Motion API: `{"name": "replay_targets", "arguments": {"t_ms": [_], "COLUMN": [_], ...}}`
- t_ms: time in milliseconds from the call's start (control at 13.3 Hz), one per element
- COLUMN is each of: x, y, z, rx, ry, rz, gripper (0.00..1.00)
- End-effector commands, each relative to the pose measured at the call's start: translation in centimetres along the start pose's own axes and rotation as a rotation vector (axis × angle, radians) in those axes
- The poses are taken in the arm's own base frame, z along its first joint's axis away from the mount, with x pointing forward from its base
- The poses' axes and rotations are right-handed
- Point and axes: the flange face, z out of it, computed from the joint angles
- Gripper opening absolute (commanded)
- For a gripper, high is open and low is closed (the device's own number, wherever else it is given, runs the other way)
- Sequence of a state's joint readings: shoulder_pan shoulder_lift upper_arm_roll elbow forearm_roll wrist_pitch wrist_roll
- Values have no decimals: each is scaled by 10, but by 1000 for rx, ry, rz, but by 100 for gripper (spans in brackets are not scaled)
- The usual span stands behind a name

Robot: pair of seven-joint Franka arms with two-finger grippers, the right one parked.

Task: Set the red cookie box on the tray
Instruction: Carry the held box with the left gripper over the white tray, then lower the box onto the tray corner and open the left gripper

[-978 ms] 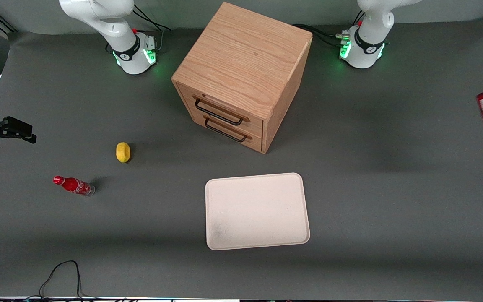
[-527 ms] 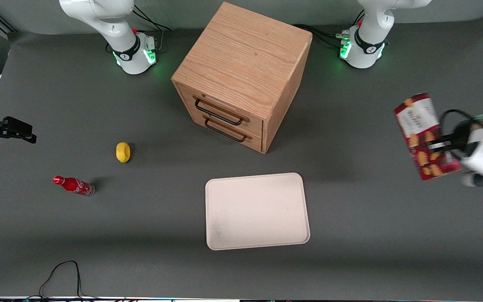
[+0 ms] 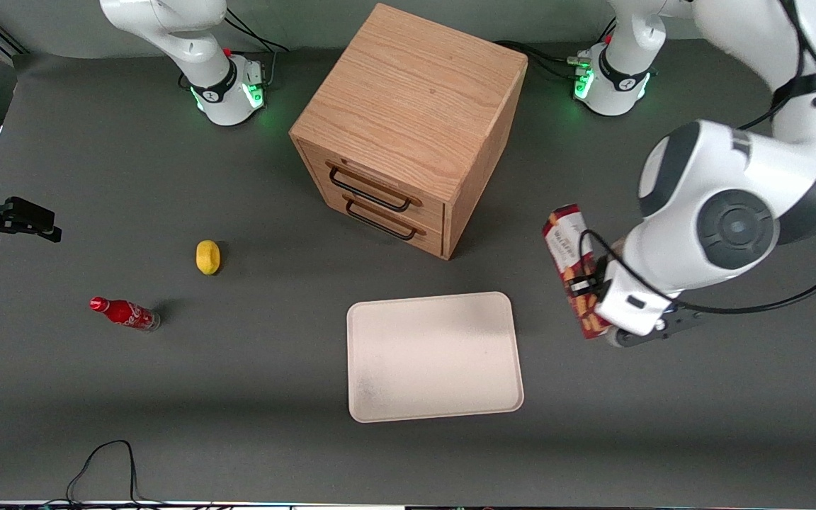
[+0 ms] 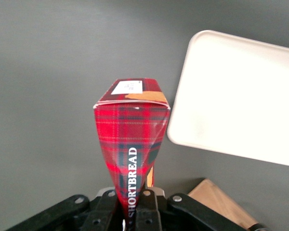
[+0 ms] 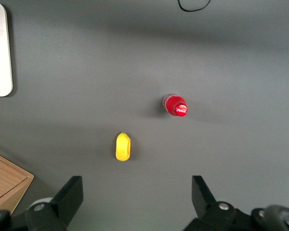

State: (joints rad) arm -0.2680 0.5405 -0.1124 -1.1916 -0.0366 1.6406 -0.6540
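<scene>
Presently:

1. Gripper point(image 3: 587, 287): held above the desk point(image 3: 663, 397), beside the tray's edge toward the working arm's end. Jaws clamped on the box; the wrist view shows the black fingers point(image 4: 104, 208) pinching its narrow tartan end.
2. Box point(image 3: 573, 269): dark red carton with golden cookie pictures and a white label panel, carried in the air, clear of the desk. It stands on edge, long axis running nearer-to-farther from the front camera, slightly tilted. It is just beside the tray, not over it and not touching it. In the wrist view point(image 4: 131, 139) the word SHORTBREAD reads along its tartan side, and the sides cave in near the jaws.
3. Tray point(image 3: 436, 358): pale cream-pink, rounded corners, low rim, flat on the desk, nearer the front camera than the cabinet. Nothing on it. Also seen in the wrist view point(image 4: 241, 96).
4. Cabinet point(image 3: 411, 120): wooden, two drawers with black handles, both drawers shut, set at an angle.
5. Lemon point(image 3: 207, 256): yellow, on the desk toward the parked arm's end.
6. Bottle point(image 3: 125, 312): small red cola bottle, near the lemon, nearer the front camera.
7. Cable point(image 3: 103, 464): black loop at the desk's near edge.
</scene>
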Motion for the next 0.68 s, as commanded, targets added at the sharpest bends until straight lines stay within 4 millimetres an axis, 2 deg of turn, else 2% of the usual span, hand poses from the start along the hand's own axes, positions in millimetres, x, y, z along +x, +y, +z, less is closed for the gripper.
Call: {"name": "replay_targets", "arguments": {"t_ms": [0, 75, 301, 527, 602], "x": [13, 16, 26, 36, 38], "y": [50, 62, 73, 82, 85], "z": [32, 49, 98, 155, 163], "rx": [-66, -76, -47, -35, -43], "ry": [42, 62, 77, 67, 87], "rz": [14, 30, 157, 178, 181], "gripper": [0, 0, 0, 0, 0]}}
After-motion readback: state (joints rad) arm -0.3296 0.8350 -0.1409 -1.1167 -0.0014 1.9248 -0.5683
